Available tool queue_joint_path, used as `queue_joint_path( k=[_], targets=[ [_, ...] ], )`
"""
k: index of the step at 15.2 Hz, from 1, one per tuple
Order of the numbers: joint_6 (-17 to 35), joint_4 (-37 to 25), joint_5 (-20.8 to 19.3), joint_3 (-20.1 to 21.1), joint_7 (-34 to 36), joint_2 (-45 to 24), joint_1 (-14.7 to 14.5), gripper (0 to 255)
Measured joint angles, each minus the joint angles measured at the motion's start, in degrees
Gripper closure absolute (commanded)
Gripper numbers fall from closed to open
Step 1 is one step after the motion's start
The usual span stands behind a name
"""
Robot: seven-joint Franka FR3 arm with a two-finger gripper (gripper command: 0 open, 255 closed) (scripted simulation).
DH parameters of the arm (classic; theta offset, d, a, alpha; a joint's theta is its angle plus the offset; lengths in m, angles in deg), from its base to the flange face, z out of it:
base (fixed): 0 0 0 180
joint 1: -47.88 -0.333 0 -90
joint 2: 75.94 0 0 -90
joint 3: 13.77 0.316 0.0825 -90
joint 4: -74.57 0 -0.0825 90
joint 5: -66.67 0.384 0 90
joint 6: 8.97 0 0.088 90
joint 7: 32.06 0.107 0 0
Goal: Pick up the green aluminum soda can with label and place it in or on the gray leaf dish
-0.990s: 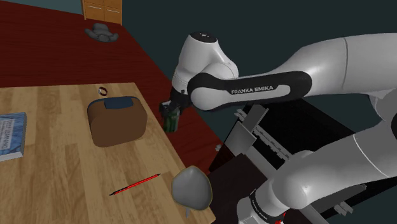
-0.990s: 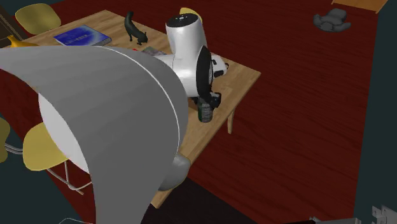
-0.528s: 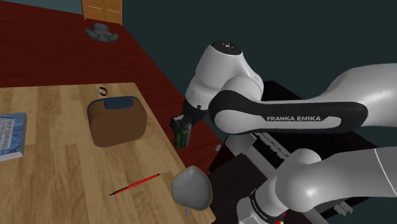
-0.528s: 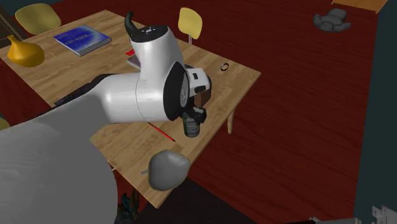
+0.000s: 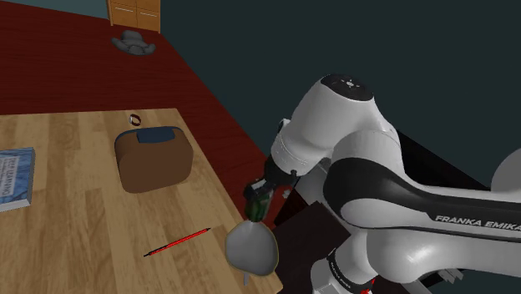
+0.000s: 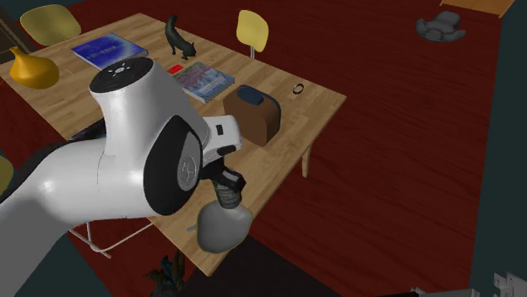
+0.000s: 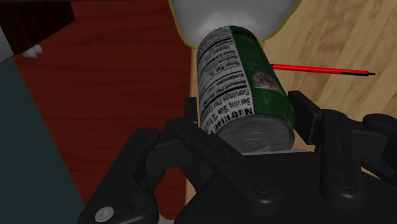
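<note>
Gripping green soda can point(image 7: 245, 83) with printed label; clamped on both sides between the fingers of black gripper point(image 7: 248, 124), clear of the table, tilted, one end toward the palm.

Location: hanging at the far rim of grey leaf dish point(image 5: 250, 247), the can's lower end over the dish's edge in the shoulder view and pointing into the dish in the wrist view. Contact with the dish not determinable. Dish lying at the near corner of wooden table point(image 5: 75, 242), close to red pencil point(image 5: 177, 242).

Change over the last second: carried from a spot off the table's edge, level with brown case point(image 5: 153, 157) and above red floor point(image 5: 50, 50), along that edge toward the stand; about midway at the half-second mark; now arrived at the dish, and lower than before. Dish, pencil, case and blue book point(image 5: 15, 177) unmoved.

Judgement: pick-up done, transport nearly done, placing not yet. Needing only a small shift toward the dish's middle, a short descent, then release.

Risk: likely to roll on a shallow curved dish so near the table's corner if released tilted, high or over the rim; could end up on the floor.
</note>
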Motion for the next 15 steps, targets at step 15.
queue_joint_path(
  k=[15],
  targets=[
    [0.71, 9.02, 6.34, 5.27, 5.43, 7.36, -7.68, 255]
  ],
)
